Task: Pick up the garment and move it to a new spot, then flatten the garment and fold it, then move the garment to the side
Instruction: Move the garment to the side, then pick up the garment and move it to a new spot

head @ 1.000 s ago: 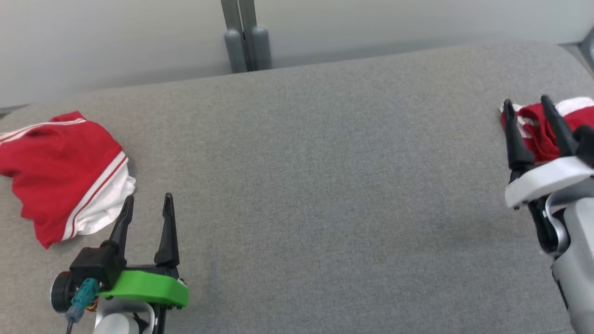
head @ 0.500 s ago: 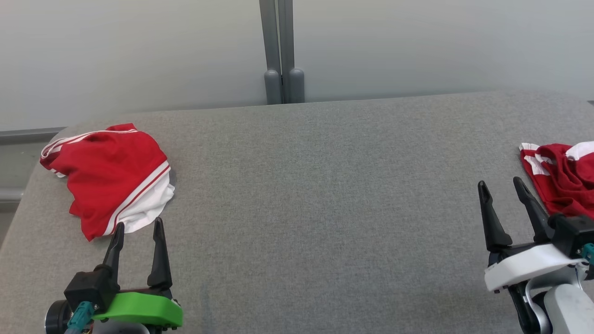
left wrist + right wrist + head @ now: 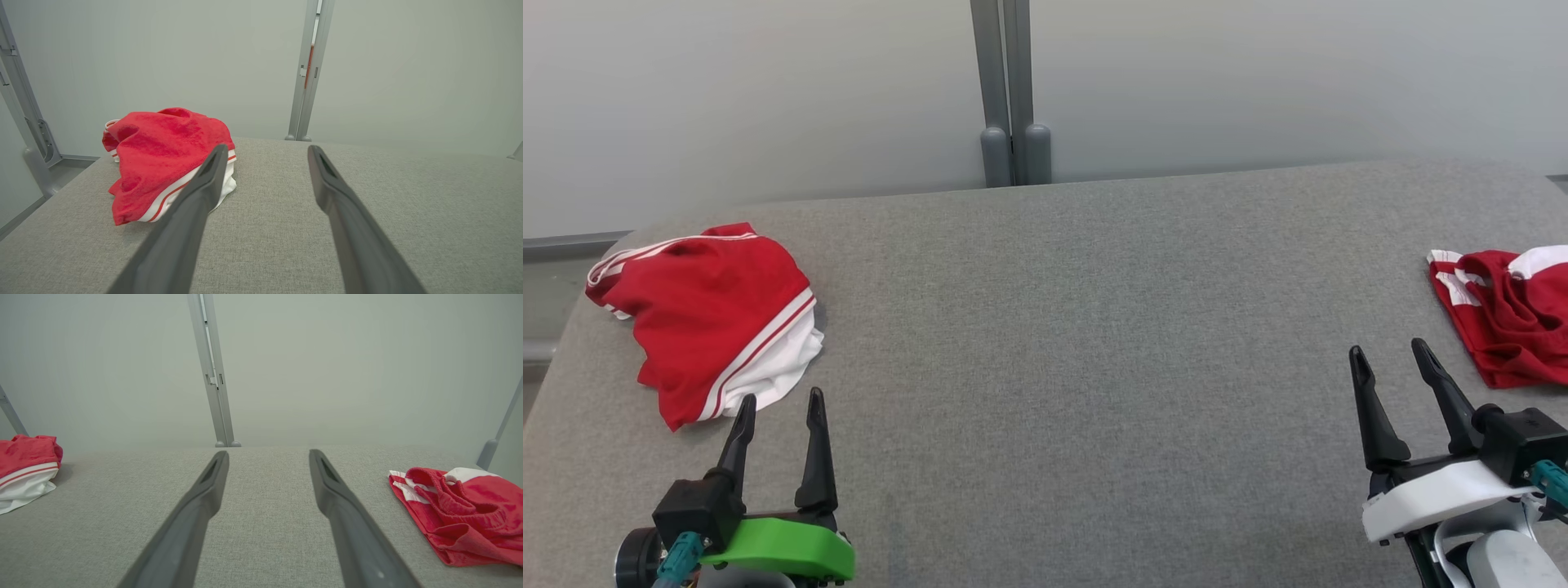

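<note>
Along the near edge of the grey padded surface [image 3: 1078,343] you have both claws empty: your left gripper [image 3: 781,398] stands toward the near left corner and your right gripper [image 3: 1387,349] toward the near right corner. Each has its two dark fingers spread wide, pinching nothing. Just beyond your left gripper, close to the left edge, lies a loosely bunched red garment with white stripes [image 3: 715,314]. Its white hem sits just beside the outer fingertip, and you cannot tell from these views whether they touch. In the left wrist view that finger crosses in front of the hem. Farther out on the other side, apart from your right gripper, a crumpled red garment [image 3: 1503,327] lies against the right edge. Its gathered waistband is uppermost, white bands show at its left side, and the head view's frame cuts off part of it. Past the far edge a pale wall [image 3: 768,98] rises, with a grey upright post [image 3: 1009,90] at its middle.
</note>
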Controlling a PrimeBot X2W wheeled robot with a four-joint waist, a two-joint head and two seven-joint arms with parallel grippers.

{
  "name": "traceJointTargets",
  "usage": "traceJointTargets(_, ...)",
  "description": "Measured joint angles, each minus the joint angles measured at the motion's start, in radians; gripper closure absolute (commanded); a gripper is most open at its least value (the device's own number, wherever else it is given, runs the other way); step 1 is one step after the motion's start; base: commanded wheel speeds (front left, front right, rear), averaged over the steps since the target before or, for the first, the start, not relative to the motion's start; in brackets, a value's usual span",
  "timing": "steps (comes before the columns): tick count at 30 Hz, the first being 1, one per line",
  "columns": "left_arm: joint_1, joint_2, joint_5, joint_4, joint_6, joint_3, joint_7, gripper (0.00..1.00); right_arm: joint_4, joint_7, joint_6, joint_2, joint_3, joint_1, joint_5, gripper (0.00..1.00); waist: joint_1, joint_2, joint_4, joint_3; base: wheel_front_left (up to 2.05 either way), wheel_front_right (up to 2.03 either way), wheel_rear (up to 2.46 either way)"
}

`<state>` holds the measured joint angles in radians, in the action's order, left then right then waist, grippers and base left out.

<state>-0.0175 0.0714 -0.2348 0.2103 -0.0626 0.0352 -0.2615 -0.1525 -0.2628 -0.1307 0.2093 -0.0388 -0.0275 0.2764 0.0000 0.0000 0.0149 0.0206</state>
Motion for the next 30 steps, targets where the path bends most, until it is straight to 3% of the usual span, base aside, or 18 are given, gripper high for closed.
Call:
traceJointTargets(15, -0.012, -0.015, 0.009, 0.017, -0.018, -0.007, -0.001, 0.0, -0.008, 0.0, 0.0, -0.007, -0.012, -0.006, -0.006, 0.0, 0.0, 0.0, 0.011, -0.01, 0.0, 0.0, 0.0)
traceJointTargets(30, -0.035, -0.017, 0.005, 0.022, -0.006, -0.056, -0.001, 0.0, -0.019, 0.0, 0.0, -0.021, -0.065, -0.045, -0.003, 0.0, 0.0, 0.0, 0.19, -0.034, 0.0, 0.0, 0.0)
